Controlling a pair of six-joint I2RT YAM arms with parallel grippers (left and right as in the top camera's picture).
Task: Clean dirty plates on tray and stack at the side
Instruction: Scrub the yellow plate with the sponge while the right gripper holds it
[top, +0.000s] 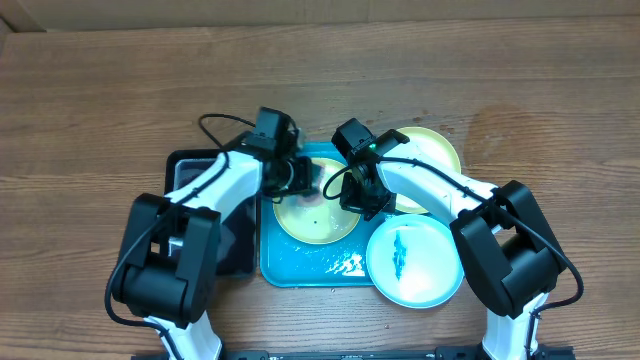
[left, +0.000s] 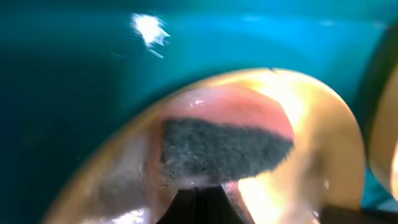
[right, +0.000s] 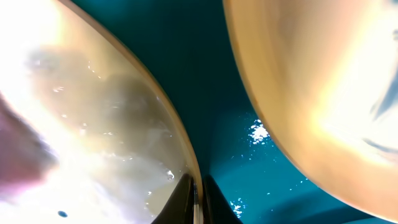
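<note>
A yellow-green plate (top: 318, 220) lies on the turquoise tray (top: 290, 272). My left gripper (top: 303, 180) is shut on a pink sponge with a dark scouring face (left: 224, 150), which is pressed on that plate (left: 323, 143). My right gripper (top: 357, 198) is shut on the plate's right rim, one finger on each side of the edge (right: 198, 199). A second yellow-green plate (top: 432, 158) lies behind the right arm, and it also fills the right side of the right wrist view (right: 311, 81). A light blue plate (top: 412, 262) with a teal smear overlaps the tray's right edge.
A smaller black tray (top: 198, 172) lies left of the turquoise one, partly under the left arm. The wooden table (top: 90, 120) stretches out on all sides. Wet glints show on the tray floor (right: 258, 134).
</note>
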